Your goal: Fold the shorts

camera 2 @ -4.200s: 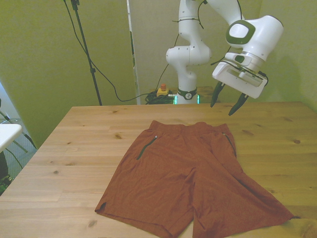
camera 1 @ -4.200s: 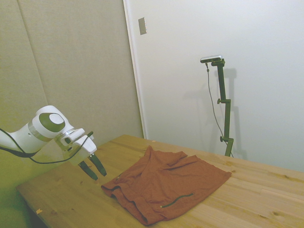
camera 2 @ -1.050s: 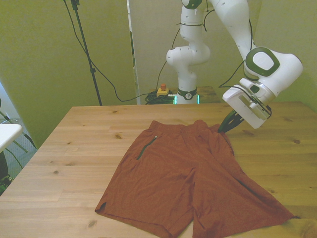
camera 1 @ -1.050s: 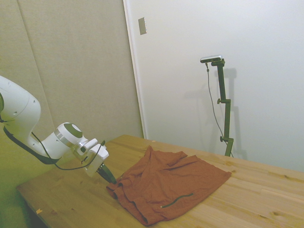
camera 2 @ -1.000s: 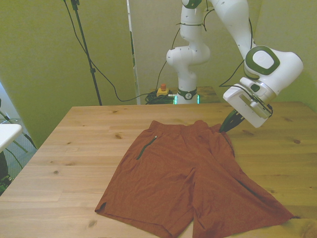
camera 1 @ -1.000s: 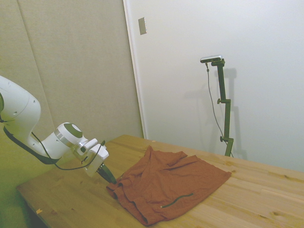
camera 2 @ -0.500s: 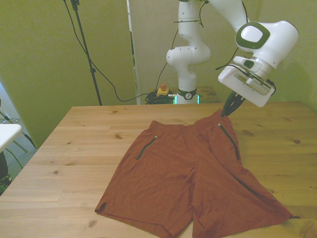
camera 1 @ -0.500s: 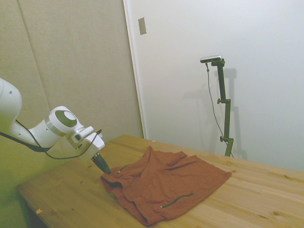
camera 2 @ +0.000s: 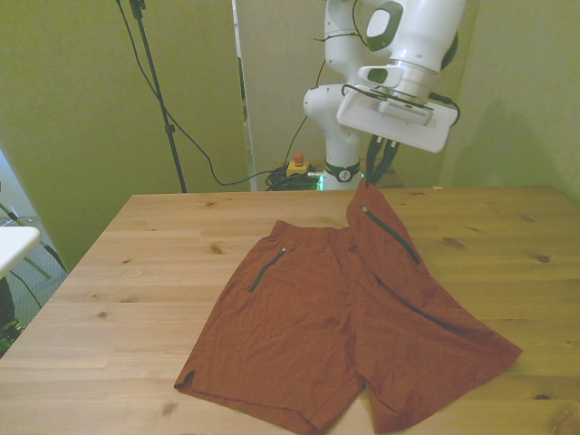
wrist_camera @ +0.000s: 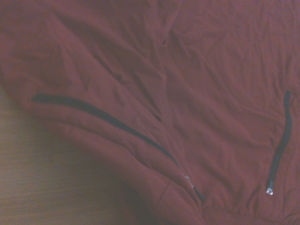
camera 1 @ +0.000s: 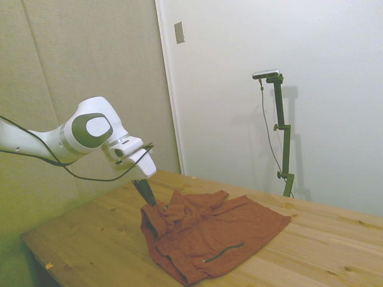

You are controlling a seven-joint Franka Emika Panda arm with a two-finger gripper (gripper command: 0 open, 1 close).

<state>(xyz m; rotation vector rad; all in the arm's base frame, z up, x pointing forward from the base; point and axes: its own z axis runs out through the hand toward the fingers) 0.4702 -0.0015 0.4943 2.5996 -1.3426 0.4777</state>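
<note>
The rust-red shorts point(camera 2: 317, 317) lie spread on the wooden table point(camera 2: 136, 272). My gripper point(camera 2: 367, 178) is shut on the waistband corner at the front view's right and holds it lifted above the table. The leg under that corner is pulled up and inward, showing a dark pocket slit point(camera 2: 390, 234). In the side view the gripper point(camera 1: 148, 200) pinches the raised corner of the shorts point(camera 1: 209, 233). The wrist view is filled with the shorts point(wrist_camera: 187, 93) and two dark pocket slits.
Bare table point(camera 1: 90, 239) surrounds the shorts on all sides. A white surface edge point(camera 2: 14, 245) shows at the front view's left, off the table.
The gripper came down open, shut on the waistband corner, then rose and moved toward the front view's left, dragging that side of the shorts up and inward.
</note>
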